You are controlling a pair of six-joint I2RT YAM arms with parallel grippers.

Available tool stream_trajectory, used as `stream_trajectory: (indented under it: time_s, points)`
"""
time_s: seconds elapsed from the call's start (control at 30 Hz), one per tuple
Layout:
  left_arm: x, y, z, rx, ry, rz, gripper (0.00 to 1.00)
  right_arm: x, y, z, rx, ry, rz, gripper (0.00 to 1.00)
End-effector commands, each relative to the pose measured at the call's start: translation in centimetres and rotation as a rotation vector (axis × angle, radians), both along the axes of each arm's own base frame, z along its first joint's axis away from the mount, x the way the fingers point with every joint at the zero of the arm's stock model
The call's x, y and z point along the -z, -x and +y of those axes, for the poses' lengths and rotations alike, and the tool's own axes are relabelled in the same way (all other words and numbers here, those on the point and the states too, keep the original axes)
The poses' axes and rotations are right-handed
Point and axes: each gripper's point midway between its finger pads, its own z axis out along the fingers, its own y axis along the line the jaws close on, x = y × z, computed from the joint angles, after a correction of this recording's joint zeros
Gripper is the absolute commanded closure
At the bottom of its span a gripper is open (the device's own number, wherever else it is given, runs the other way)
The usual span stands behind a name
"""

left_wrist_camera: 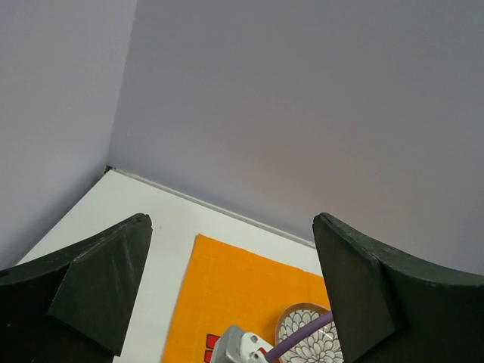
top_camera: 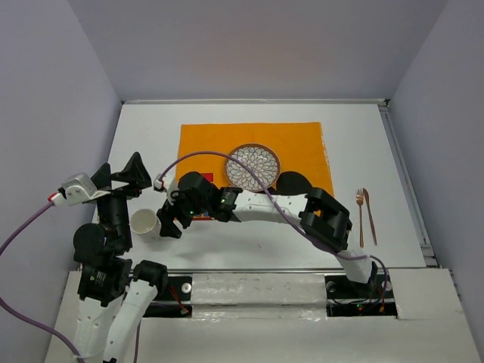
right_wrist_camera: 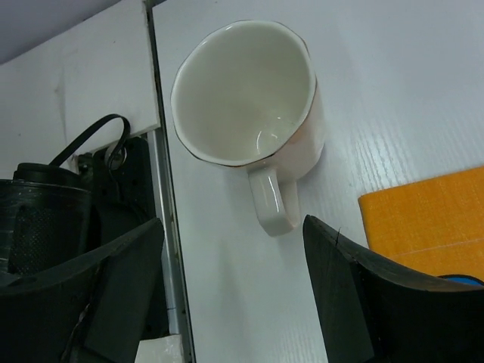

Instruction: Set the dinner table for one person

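Though white itself, dinner table between pale lilac walls.

Soft, even light falls from above on the dinner table, which reads bright white with no glare and only faint, diffuse shadows, while the far wall carries a weak warm patch at its middle. In the wrist views the left gripper and the right gripper loom dark, underexposed and soft-edged close to the lens, out of focus against a sharper background. A small highlight glints inside the mug, whose rim is crisp and whose outer wall is lightly shaded.
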Motion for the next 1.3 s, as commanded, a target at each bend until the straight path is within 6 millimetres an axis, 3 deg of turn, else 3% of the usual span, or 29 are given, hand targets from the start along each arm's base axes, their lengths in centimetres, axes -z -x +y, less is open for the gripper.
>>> stream_trajectory:
  time_s: [0.0,0.1,0.2,0.4,0.47,0.53,0.63,0.67,0.77,0.83,0.87,0.9,0.93,0.97,1.03,1.07,1.1,1.13,1.17,1.27]
  points:
    - [-0.9,0.3,0.2,-0.007,-0.002,-0.045,0.01,-0.4,-0.2,1.3,-0.048,-0.015,-0.03,0.23]
    - [-1.0,0.3,0.0,0.003,-0.005,-0.047,0.01,1.3,-0.5,1.9,-0.046,0.018,-0.016,0.25]
    - [-1.0,0.3,-0.1,0.008,-0.009,-0.049,0.01,1.8,-0.7,2.4,-0.047,0.025,-0.016,0.38]
    - [-1.1,0.3,-0.4,0.024,-0.008,-0.053,0.01,1.5,-0.7,3.0,-0.037,0.012,-0.037,0.85]
    - [-1.1,0.4,-0.4,0.028,-0.007,-0.057,0.01,0.6,-1.1,3.0,-0.015,-0.01,-0.052,1.0]
    - [-1.0,0.2,-0.5,0.032,-0.01,-0.053,0.01,-0.6,-1.6,3.1,0.016,-0.044,-0.066,1.0]
    - [-1.0,0.3,-0.6,0.034,-0.012,-0.054,0.01,-4.1,-2.9,2.9,0.102,-0.125,-0.118,1.0]
    - [-1.1,0.3,-0.6,0.035,-0.01,-0.055,0.01,-6.1,-4.1,2.3,0.177,-0.154,-0.156,1.0]
    - [-0.9,0.1,-0.7,0.04,-0.015,-0.049,0.01,-9.1,-6.2,0.5,0.288,-0.19,-0.223,1.0]
    - [-0.9,0.1,-0.9,0.051,-0.015,-0.052,0.01,-11.4,-9.8,-3.0,0.429,-0.201,-0.28,1.0]
    - [-0.9,0.1,-1.0,0.057,-0.016,-0.052,0.01,-10.6,-11.4,-4.9,0.495,-0.175,-0.285,1.0]
    - [-0.9,0.1,-1.1,0.06,-0.018,-0.052,0.01,-12.5,-12.6,-6.2,0.525,-0.203,-0.296,1.0]
    - [-1.0,0.2,-1.2,0.067,-0.018,-0.054,0.01,-11.3,-14.1,-8.4,0.588,-0.175,-0.291,1.0]
    - [-0.9,0.1,-1.4,0.075,-0.019,-0.053,0.01,-13.3,-16.8,-12.0,0.679,-0.197,-0.31,1.0]
    - [-1.0,0.2,-1.9,0.105,-0.023,-0.06,0.01,-13.9,-19.5,-17.4,0.823,-0.181,-0.335,1.0]
    - [-1.0,0.1,-2.1,0.113,-0.025,-0.059,0.01,-13.8,-20.8,-19.8,0.879,-0.169,-0.341,1.0]
    - [-1.0,0.1,-2.3,0.123,-0.026,-0.06,0.01,-13.6,-23.5,-23.6,0.97,-0.15,-0.35,1.0]
    - [-1.1,0.2,-2.5,0.134,-0.028,-0.063,0.01,-13.6,-24.8,-26.3,1.048,-0.136,-0.364,1.0]
    - [-1.1,0.2,-2.9,0.154,-0.03,-0.065,0.01,-12.8,-26.7,-30.7,1.146,-0.102,-0.372,1.0]
    - [-1.3,0.3,-3.7,0.192,-0.035,-0.073,0.01,-11.3,-29.1,-36.9,1.3,-0.048,-0.39,1.0]
